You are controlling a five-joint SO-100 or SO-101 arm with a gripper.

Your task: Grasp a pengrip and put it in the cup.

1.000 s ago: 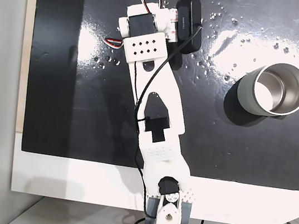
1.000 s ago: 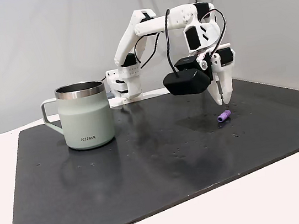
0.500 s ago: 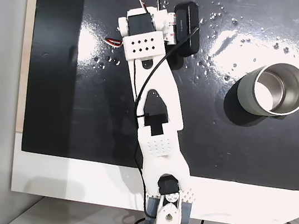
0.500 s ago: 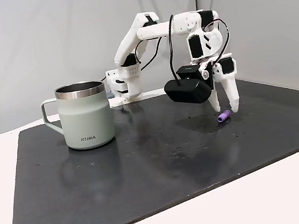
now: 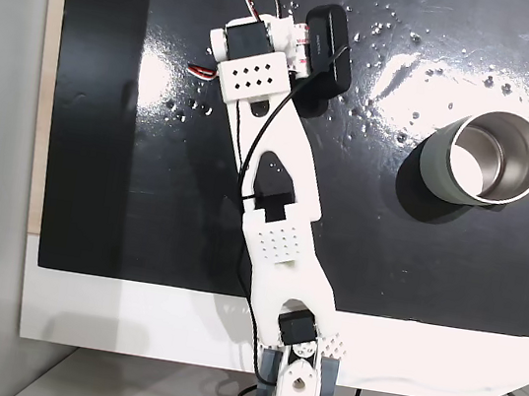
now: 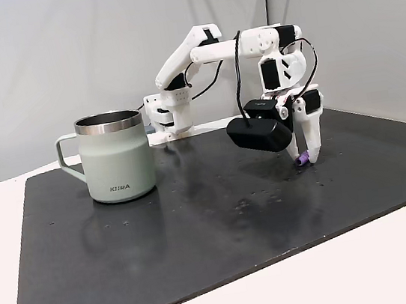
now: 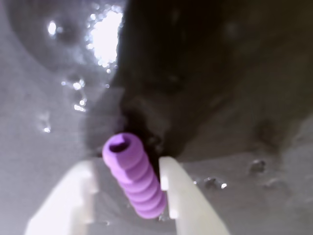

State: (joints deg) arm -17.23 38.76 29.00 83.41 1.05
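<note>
**Operator:** Where is the pengrip?

**Spotter:** Your wrist view has the pengrip [image 7: 134, 178] lying on the dark mat [image 7: 234, 73] between the two pale fingertips [image 7: 178, 196], its hollow end pointing away from the camera. In the side fixed view you see it as a purple speck [image 6: 304, 158] at the foot of the gripper [image 6: 304, 157], on the right side of the mat.

**Operator:** And the jaws?

**Spotter:** They stand a little apart, one on each side of the pengrip. The right finger is touching or nearly touching it; a narrow gap shows on the left. You have not clamped it.

**Operator:** The cup?

**Spotter:** Your cup [image 6: 116, 159] stands upright, well apart, on the left of the mat in that side view. From above it [image 5: 485, 158] sits at the right, handle pointing right.
</note>
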